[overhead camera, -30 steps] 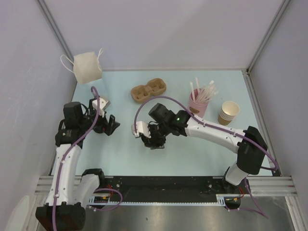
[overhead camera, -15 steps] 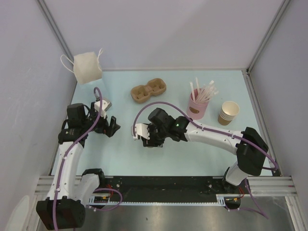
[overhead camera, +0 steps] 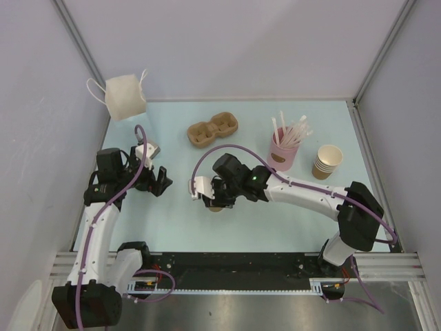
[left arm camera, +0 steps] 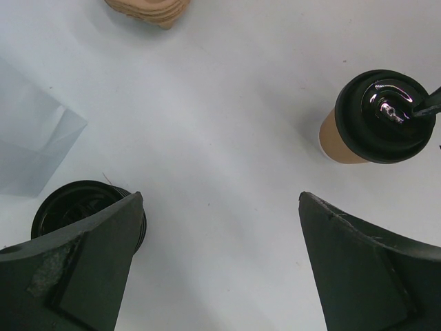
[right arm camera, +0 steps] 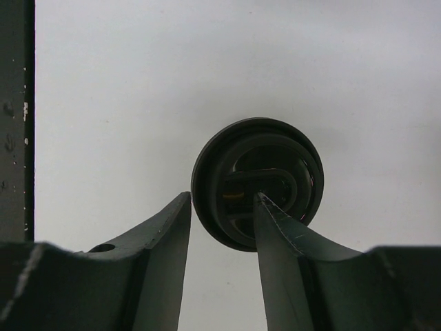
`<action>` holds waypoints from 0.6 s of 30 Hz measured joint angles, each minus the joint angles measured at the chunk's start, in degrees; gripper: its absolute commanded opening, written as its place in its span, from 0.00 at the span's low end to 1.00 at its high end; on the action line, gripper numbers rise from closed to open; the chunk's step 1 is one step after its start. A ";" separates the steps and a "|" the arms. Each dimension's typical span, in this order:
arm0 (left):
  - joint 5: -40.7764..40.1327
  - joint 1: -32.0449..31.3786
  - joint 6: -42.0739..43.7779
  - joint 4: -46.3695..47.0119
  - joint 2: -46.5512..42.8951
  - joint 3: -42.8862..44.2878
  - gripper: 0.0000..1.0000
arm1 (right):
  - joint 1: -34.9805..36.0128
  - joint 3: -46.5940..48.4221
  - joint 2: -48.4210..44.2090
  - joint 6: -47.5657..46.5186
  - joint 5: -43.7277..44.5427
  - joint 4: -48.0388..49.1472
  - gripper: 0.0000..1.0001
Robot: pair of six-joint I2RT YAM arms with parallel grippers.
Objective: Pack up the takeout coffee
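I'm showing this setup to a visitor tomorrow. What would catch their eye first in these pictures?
Most striking is the right end effector at mid-table, jaws apart, one finger over the black lid on the tan cup. At the left, the left end effector hangs wide open above a loose black lid. Farther back sit a brown cup carrier, a pink cup of straws and a stack of tan cups.

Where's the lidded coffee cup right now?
In the overhead view, the cup sits mid-table beneath the right pincer, nearer the arms than the brown carrier.
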 measured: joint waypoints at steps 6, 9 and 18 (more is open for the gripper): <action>0.02 0.00 0.00 0.02 0.07 0.00 0.99 | -1.20 0.00 1.01 -0.22 -1.92 -1.29 0.45; 0.02 0.00 0.00 0.02 0.07 -0.02 0.99 | -1.57 0.00 1.55 -0.26 -2.71 -1.64 0.41; 0.02 0.02 0.00 0.07 0.11 -0.11 1.00 | -1.70 0.00 1.70 -0.39 -4.07 -1.38 0.21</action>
